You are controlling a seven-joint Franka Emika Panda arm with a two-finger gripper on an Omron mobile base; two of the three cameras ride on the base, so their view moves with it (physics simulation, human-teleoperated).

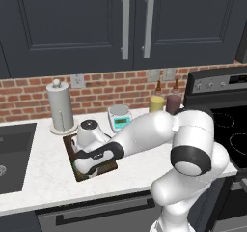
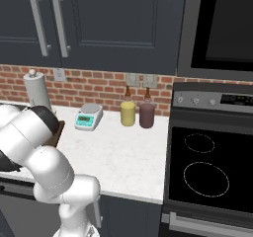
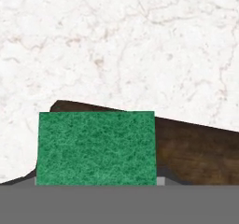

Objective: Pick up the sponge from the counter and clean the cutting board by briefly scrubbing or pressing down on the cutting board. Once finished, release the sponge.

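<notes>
Sponge — green rectangular scouring block — is being pinched in my gripper, low over the dark brown wooden cutting board, since pressing down there is what scrubs it.

The white marbled counter carries the cutting board, paper-towel holder, scale and two bottles.
</notes>
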